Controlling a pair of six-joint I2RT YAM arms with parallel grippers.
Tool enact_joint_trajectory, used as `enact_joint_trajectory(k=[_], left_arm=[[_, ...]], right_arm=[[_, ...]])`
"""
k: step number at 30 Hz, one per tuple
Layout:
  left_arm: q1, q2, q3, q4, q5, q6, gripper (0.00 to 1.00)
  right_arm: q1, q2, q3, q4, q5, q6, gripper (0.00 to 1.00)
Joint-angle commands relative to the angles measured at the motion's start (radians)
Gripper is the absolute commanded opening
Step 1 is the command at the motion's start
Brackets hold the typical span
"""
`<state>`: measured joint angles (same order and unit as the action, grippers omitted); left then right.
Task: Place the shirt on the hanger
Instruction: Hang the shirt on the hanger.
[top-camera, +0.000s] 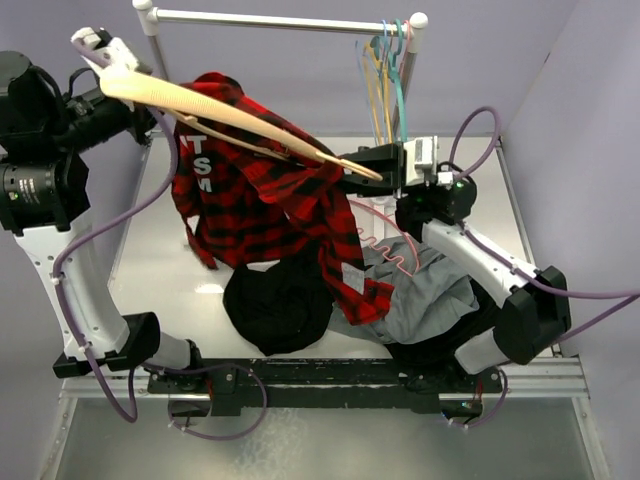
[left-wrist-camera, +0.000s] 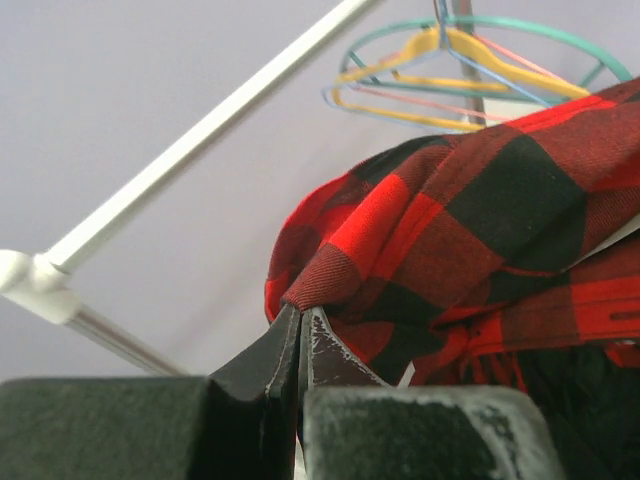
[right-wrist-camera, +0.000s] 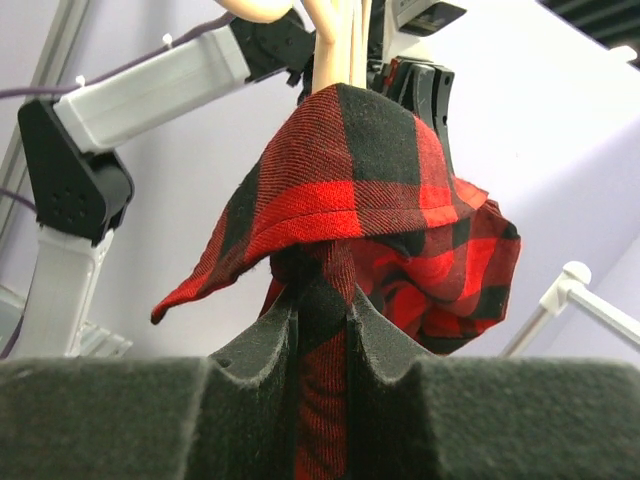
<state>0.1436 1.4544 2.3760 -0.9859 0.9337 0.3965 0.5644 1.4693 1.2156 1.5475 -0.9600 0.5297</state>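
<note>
Your left gripper (left-wrist-camera: 300, 325) is pinched shut on a folded edge of the shirt (top-camera: 260, 200). The cloth bunches right at its tips and falls away to their right. Your right gripper (right-wrist-camera: 322, 300) is clamped on a strip of plaid running down between its pads, with the rest of the garment hooding up just above them.

Gripping two separate edges lifts most of the shirt off the table (top-camera: 160, 230) and, I judge, opens it for the hanger (top-camera: 150, 93). The hanger spans from beside your left gripper to your right one, its tan arm meeting the cloth directly above the right pads. I cannot tell which gripper bears it.

The shirt's tail trails below both grippers onto the black garment (top-camera: 275, 305) and the grey garment (top-camera: 430, 300), so it may drag them.
</note>
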Motion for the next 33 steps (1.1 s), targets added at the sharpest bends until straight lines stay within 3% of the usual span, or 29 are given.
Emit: enact_joint_trajectory(k=[1, 5, 9, 12, 17, 20, 26, 33], left_arm=[[0.006, -0.023, 0.114, 0.165, -0.072, -0.101, 0.00], [0.005, -0.038, 0.041, 0.138, -0.030, -0.089, 0.00], [0.005, -0.127, -0.328, 0.200, 0.066, -0.093, 0.00], [0.005, -0.149, -0.519, 0.209, 0.171, -0.109, 0.00], [-0.011, -0.165, -0.784, 0.194, 0.320, -0.102, 0.00], [-0.043, -0.165, -0.900, 0.137, 0.305, -0.019, 0.00], [-0.049, -0.135, -1.089, 0.170, 0.315, 0.027, 0.00], [-0.073, -0.006, -1.119, 0.238, 0.345, 0.053, 0.00]], right_arm=[[-0.001, 0.025, 0.138, 0.109, 0.056, 0.142, 0.00], [0.000, -0.016, -0.002, 0.151, 0.092, 0.195, 0.00], [0.001, -0.118, -0.351, 0.205, 0.171, 0.173, 0.00], [0.024, -0.146, -0.571, 0.332, 0.234, 0.208, 0.00], [0.145, -0.179, -0.797, 0.336, 0.310, 0.108, 0.00], [0.188, -0.172, -0.860, 0.339, 0.338, 0.091, 0.00], [0.215, -0.231, -0.943, 0.342, 0.351, 0.042, 0.00], [0.215, -0.259, -0.962, 0.344, 0.267, 0.071, 0.00]])
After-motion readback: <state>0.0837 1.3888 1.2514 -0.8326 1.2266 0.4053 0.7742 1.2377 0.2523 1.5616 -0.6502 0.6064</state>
